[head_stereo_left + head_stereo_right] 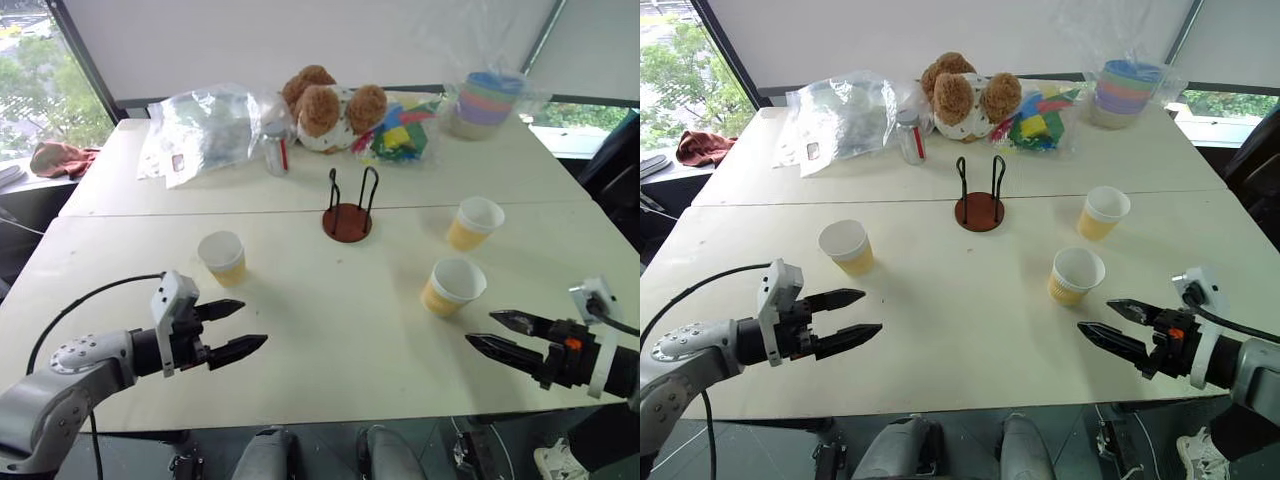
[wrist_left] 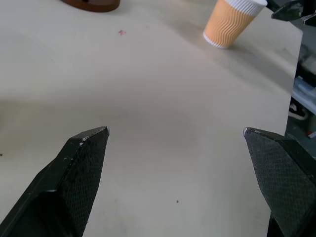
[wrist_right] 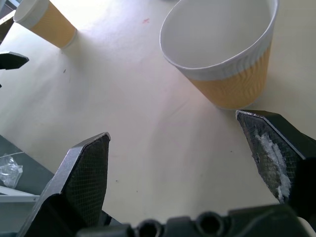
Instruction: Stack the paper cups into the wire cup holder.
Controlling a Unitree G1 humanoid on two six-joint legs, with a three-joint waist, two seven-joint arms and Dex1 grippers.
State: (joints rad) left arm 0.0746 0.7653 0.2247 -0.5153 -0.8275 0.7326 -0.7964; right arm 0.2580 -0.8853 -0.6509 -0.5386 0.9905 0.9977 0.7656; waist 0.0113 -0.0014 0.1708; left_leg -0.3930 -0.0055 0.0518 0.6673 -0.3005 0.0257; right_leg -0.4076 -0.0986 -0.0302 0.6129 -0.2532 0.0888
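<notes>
wire cup holder (image 2: 91,4) | cut off | base edge visible

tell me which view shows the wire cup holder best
The right eye view: the wire cup holder stands whole, base and both loops, mid-table. The left eye view shows it equally whole; the left wrist view catches just its base edge.

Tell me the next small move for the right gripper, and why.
Probably ease the open right gripper forward to straddle the nearest yellow-orange ribbed paper cup. That cup stands upright just ahead of its fingers, as the right wrist view shows, nothing is held yet, and the black wire cup holder on its reddish-brown round base is still empty.
</notes>
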